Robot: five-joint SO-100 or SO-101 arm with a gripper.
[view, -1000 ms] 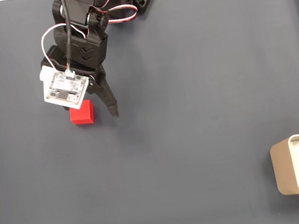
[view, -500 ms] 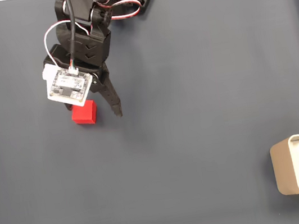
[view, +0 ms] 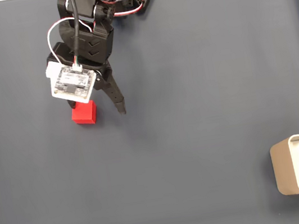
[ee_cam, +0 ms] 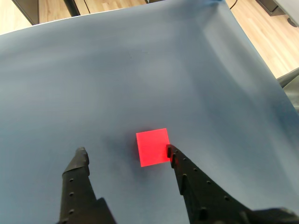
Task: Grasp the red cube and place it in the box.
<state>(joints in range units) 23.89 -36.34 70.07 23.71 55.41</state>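
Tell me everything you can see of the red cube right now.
The red cube is small, bright red, with plain matte faces and sharp edges. It sits flat on the dark blue-grey mat, not lifted. In the wrist view it lies between the open fingers of the gripper, close beside the right fingertip; whether they touch cannot be told. In the fixed view the wrist camera board hides part of it. It is far from the box.

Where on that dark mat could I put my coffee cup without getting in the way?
The wide bare stretch of mat between the red cube and the box is free, as is the lower left below the cube. It is crowded at upper left, where the open pincer sits around the cube.
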